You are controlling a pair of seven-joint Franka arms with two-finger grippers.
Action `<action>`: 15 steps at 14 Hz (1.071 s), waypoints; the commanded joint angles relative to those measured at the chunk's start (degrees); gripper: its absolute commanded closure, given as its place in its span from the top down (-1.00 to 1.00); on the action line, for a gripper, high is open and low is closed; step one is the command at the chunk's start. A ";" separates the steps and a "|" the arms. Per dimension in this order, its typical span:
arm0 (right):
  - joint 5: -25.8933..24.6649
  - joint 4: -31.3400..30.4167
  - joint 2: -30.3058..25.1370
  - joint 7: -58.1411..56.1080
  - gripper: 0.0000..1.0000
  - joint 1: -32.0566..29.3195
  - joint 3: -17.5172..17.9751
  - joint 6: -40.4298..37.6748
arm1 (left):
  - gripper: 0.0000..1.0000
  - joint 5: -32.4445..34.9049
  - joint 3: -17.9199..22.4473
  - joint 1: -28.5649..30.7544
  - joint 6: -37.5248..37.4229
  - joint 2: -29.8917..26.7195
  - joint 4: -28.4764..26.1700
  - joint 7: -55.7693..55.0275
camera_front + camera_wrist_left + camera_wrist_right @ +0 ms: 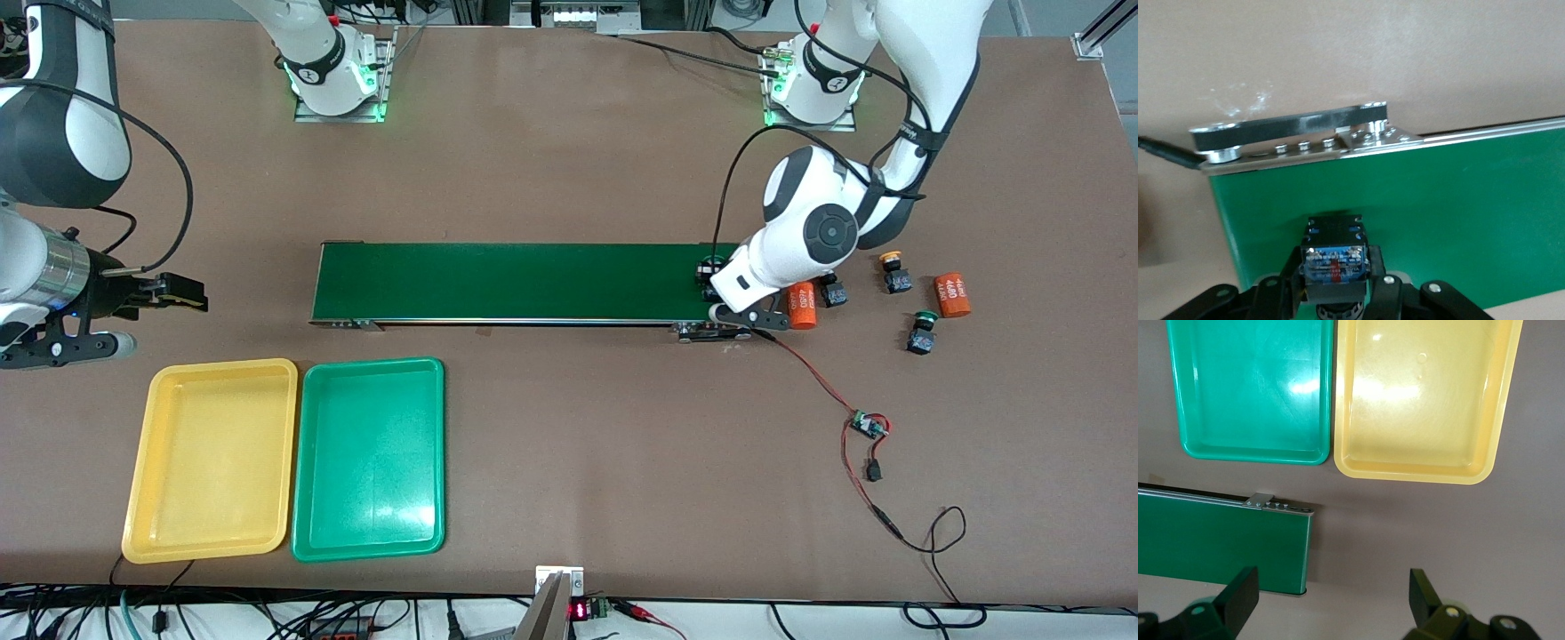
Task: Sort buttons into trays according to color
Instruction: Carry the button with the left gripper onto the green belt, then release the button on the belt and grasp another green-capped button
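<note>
Brown table [569, 160] — orange cylinders [952, 295] read "4680"; left gripper [1336, 283] fingers pinch button [1335, 257], right gripper [1331, 597] fingers spread.

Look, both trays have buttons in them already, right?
No. The yellow tray and the green tray are both empty, as the front view shows. Buttons lie toward the left arm's end of the table, like the yellow one and a green one.
</note>
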 commanded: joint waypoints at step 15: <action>0.77 -1.77 -0.69 -0.28 1.00 -2.44 0.37 -1.88 | 1.00 17.31 2.65 32.03 0.67 -3.23 -1.17 3.52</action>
